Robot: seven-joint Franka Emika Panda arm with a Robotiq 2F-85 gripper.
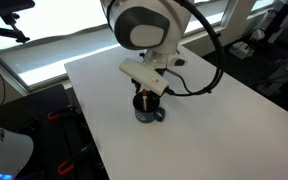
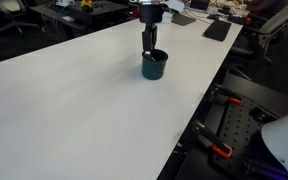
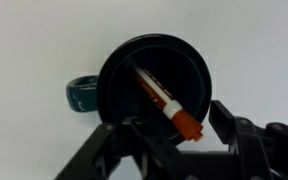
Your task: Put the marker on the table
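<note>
The marker (image 3: 166, 102), does the tool (image 3: 179, 124) have it?

I cannot be sure. In the wrist view the two fingers (image 3: 229, 125) of the tool stand apart. One is on each side of the marker's orange-red end. There is a small gap on the right side. I cannot tell if the left one touches the marker.

So where is the marker?

It is inside the mug (image 3: 124, 75). It leans in there. Its other end points down into the mug. Its orange-red end is up at the rim, right by the tool.

What is the mug like?

It is dark and round. Its handle (image 3: 79, 97) is blue-green and sticks out to the left in the wrist view.

Can you see the tool from outside too?

Yes. In both exterior views the tool (image 1: 147, 92) (image 2: 149, 42) points straight down, with its tips at the mouth of the mug (image 1: 150, 112) (image 2: 155, 66). The marker can be made out in one of them.

What does the mug stand on?

It stands upright on the big white worktop (image 1: 104, 100) (image 2: 74, 110), with bare white all around it.

And above the tool?

In an exterior view there is the big white arm (image 1: 144, 25). A black cable (image 1: 209, 70) hangs from it in a loop over the worktop.
</note>
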